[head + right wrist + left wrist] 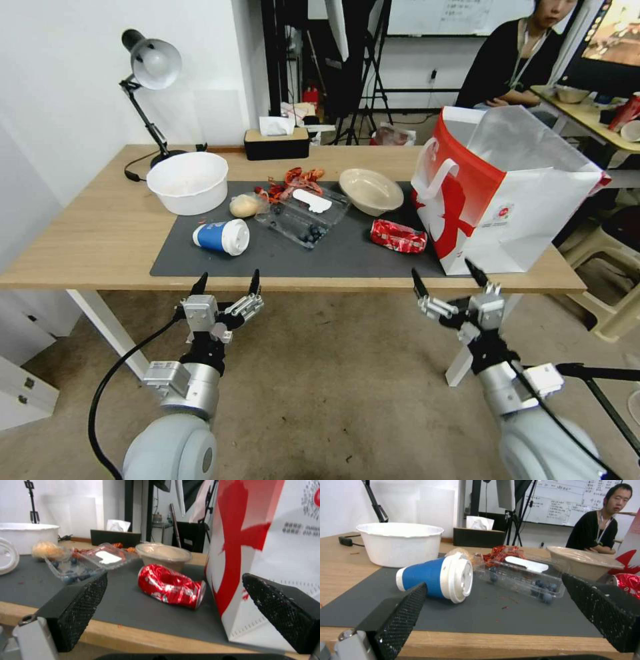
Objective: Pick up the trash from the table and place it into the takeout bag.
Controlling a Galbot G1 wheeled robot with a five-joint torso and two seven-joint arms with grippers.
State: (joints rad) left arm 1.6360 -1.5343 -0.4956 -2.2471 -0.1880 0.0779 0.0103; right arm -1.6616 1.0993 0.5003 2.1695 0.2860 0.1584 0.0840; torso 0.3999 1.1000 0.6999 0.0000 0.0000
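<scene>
On the table's (pixel 93 240) dark mat lies the trash: a blue white-lidded cup (pixel 222 237) (pixel 433 580) on its side, a wrapped tan bun (pixel 245 205), a clear plastic box (pixel 303 217) holding blueberries, red scraps (pixel 293 181), a beige bowl (pixel 371 190) and a crushed red can (pixel 398 236) (pixel 170 586). The red-and-white takeout bag (pixel 507 193) (pixel 266 555) stands upright at the mat's right end. My left gripper (pixel 227 283) (pixel 493 581) hovers open before the front edge, facing the cup. My right gripper (pixel 448 277) (pixel 175 576) is open too, facing the can and the bag.
A large white bowl (pixel 187 181) sits at the mat's back left, with a desk lamp (pixel 150 67) behind it and a tissue box (pixel 276 141) at the back edge. A stool (pixel 607 267) stands right of the table. Bare wood lies left of the mat.
</scene>
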